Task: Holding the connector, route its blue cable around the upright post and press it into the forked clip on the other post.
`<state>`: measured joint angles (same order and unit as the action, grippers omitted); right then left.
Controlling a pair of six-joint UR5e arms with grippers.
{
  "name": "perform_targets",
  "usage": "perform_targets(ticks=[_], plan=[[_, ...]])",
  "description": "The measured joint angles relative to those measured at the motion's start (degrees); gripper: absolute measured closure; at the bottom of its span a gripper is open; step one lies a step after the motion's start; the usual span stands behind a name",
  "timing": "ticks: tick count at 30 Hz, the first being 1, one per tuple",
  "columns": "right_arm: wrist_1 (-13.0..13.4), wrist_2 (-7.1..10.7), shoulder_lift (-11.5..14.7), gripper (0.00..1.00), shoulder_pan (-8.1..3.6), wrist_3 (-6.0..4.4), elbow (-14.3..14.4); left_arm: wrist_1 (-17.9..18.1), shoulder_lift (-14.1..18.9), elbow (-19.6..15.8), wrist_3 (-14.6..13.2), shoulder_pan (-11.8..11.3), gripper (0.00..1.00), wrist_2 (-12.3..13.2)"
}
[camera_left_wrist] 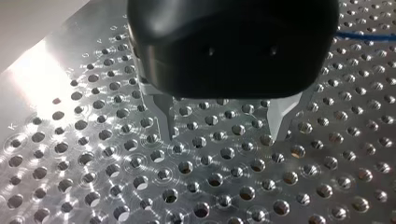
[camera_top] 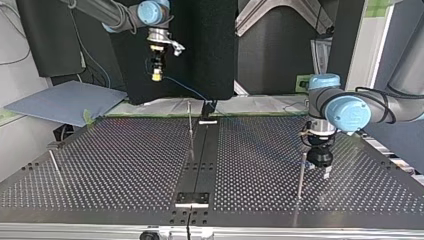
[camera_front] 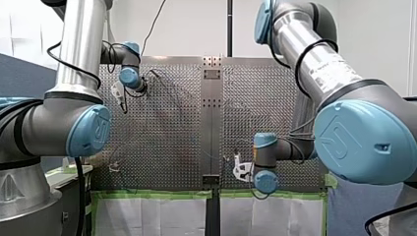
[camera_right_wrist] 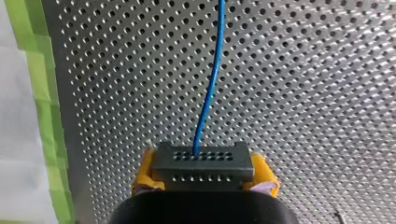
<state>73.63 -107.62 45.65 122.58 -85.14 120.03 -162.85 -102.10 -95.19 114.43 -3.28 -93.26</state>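
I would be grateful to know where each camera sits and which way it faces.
Front: behind the arms, facing over the table; left arm and right arm show.
Top: across the table, facing the arms; left pincer low, right pincer raised.
Left wrist: on the left arm, facing the table; open left pincer shows.
Right wrist: on the right arm, facing the table; right pincer grips the connector.
Shared: top and right wrist both show the cable.

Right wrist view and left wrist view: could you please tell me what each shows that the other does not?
Only the right wrist view: my right gripper shut on the dark connector, and green tape. Only the left wrist view: my left gripper, open and empty. Both: the perforated table and the blue cable.
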Motion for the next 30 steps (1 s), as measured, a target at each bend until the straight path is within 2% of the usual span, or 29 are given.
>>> perform_targets(ticks=[4, 10, 14, 18, 22, 30], plan=[[-0.68, -0.19, 2.2, 1.0, -0.08, 1.71, 2.2, -0.11, 0.01, -0.01, -0.12, 0.03, 0.0, -0.21], [-0.85, -0.3, 4.21, 1.0, -0.49, 2.67, 5.1, -0.65, 0.01, 0.0, -0.91, 0.03, 0.0, -1.39], [-0.83, -0.32, 3.91, 1.0, -0.83, 2.87, 5.87, -0.75, 0.01, 0.01, -1.03, 0.03, 0.0, -1.57], [-0.29, -0.45, 2.45, 1.0, -1.23, 3.05, 6.03, -0.9, 0.02, 0.0, -1.05, 0.0, 0.0, -1.64], [0.29, -0.48, 1.34, 1.0, -1.86, 2.88, 6.05, -0.98, 0.02, -0.03, -1.05, -0.03, 0.0, -2.01], [0.55, -0.29, 1.0, 1.0, -3.4, 2.59, 6.05, -2.65, 0.03, -0.05, -0.7, 0.0, 0.0, -3.53]])
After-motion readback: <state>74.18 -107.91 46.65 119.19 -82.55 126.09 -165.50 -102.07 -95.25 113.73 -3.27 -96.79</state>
